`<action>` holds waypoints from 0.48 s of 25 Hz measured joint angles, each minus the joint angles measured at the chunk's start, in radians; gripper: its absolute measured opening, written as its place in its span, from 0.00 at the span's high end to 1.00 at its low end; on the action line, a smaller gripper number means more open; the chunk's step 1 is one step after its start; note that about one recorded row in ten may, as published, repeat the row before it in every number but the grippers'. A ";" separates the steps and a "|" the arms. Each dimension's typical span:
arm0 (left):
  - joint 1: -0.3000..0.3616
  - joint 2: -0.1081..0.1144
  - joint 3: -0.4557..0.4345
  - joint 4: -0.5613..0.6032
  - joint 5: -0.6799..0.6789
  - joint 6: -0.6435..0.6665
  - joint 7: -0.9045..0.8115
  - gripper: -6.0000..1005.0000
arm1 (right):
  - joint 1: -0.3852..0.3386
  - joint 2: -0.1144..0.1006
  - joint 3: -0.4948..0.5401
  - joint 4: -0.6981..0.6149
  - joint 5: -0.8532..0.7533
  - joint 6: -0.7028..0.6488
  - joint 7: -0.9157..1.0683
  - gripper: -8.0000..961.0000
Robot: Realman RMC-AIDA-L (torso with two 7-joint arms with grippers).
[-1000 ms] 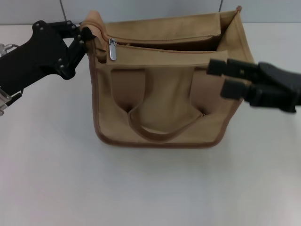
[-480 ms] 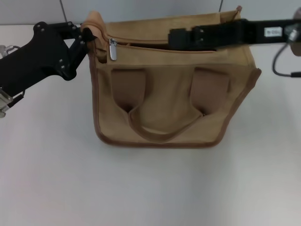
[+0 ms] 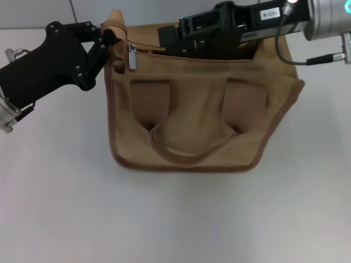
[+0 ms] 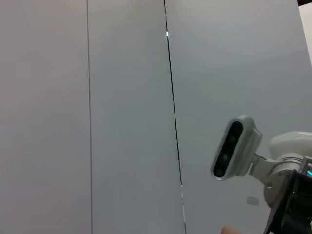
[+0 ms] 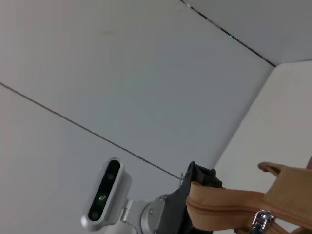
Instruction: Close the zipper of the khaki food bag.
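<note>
The khaki food bag (image 3: 192, 115) stands on the white table with its strap handles and front pocket facing me. Its zipper (image 3: 208, 59) runs along the top, which gapes open. The silver pull tab (image 3: 131, 57) hangs at the bag's left end. My left gripper (image 3: 107, 36) is shut on the bag's left end corner. My right gripper (image 3: 165, 39) reaches in from the right over the top opening, a little to the right of the pull tab. The right wrist view shows the bag's end (image 5: 229, 202), the pull tab (image 5: 261, 219) and the left gripper (image 5: 197, 180).
The white table (image 3: 175, 219) spreads around the bag. A grey panelled wall (image 3: 164, 8) stands just behind it. The left wrist view shows the wall (image 4: 122, 122) and the right arm's wrist camera (image 4: 233, 148).
My right arm has swung from the bag's right side up and leftward over the top opening, toward the pull tab. The left gripper has kept its hold on the corner.
</note>
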 joint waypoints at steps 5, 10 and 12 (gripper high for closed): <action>-0.004 0.000 0.000 0.000 -0.001 0.002 0.000 0.97 | 0.017 0.005 -0.047 0.003 -0.002 0.046 0.057 0.54; -0.010 0.000 0.000 0.000 -0.002 0.002 -0.005 0.97 | 0.029 0.013 -0.096 0.004 -0.003 0.089 0.084 0.54; -0.010 0.000 0.000 0.000 -0.001 0.002 -0.006 0.97 | 0.030 0.017 -0.101 0.004 -0.003 0.097 0.085 0.54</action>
